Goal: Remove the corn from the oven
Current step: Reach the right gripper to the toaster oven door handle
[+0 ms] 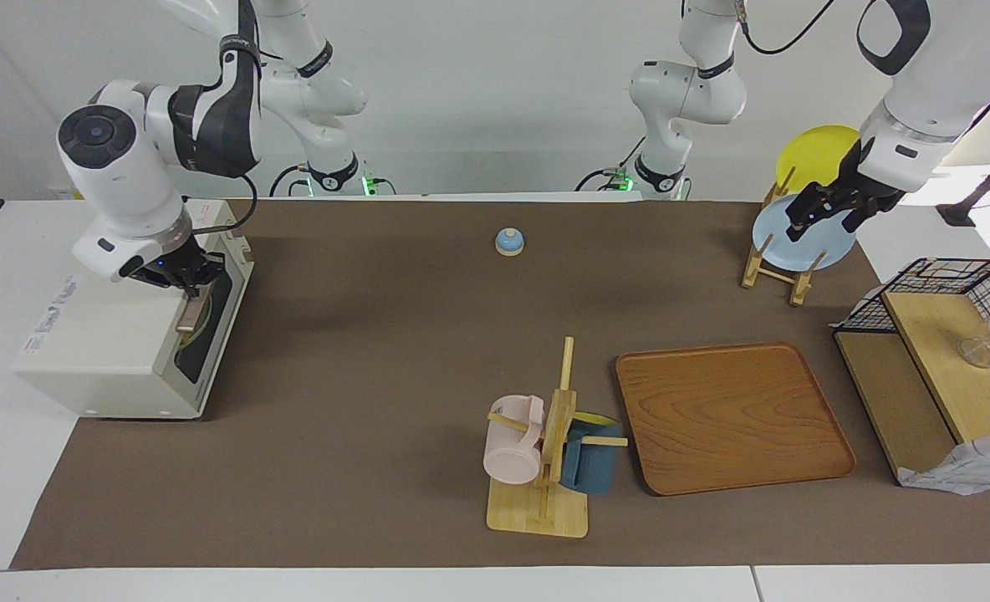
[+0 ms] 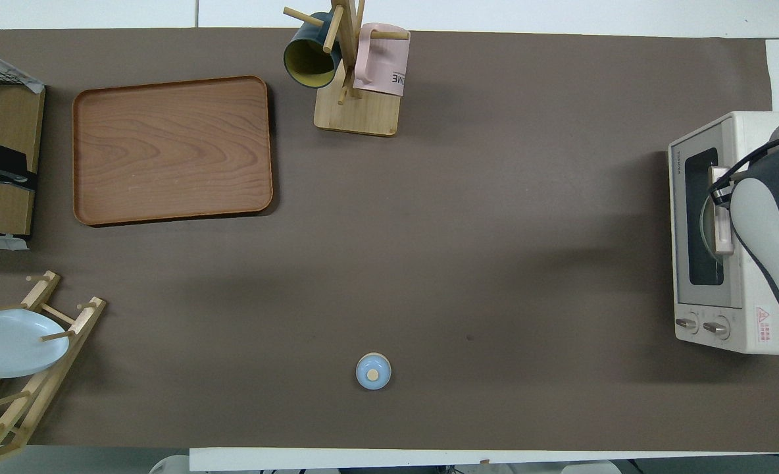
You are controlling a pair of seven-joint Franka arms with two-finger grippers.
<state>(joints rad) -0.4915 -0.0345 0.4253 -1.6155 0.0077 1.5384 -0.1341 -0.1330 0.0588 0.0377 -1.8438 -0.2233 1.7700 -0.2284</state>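
Right gripper (image 1: pixel 191 280) sits on the oven (image 1: pixel 119 334) door handle (image 1: pixel 196 303), at the picture's left.
Whether its fingers pinch the handle cannot be told. The oven door is shut, and no corn shows through the dark glass. The left gripper (image 1: pixel 825 213) waits over the plate rack (image 1: pixel 775 267), upper right, fingers spread.

The oven (image 1: pixel 131 326) stands at the right arm's end of the table with its door shut, and the right gripper (image 1: pixel 184 276) sits at the door handle (image 2: pixel 722 210), so the way inside is blocked. In front of the door the brown mat (image 1: pixel 361 351) lies bare. A small blue bell (image 1: pixel 509 242) stands near the robots and a mug rack (image 1: pixel 545 451) farther from them, both well apart from the oven.
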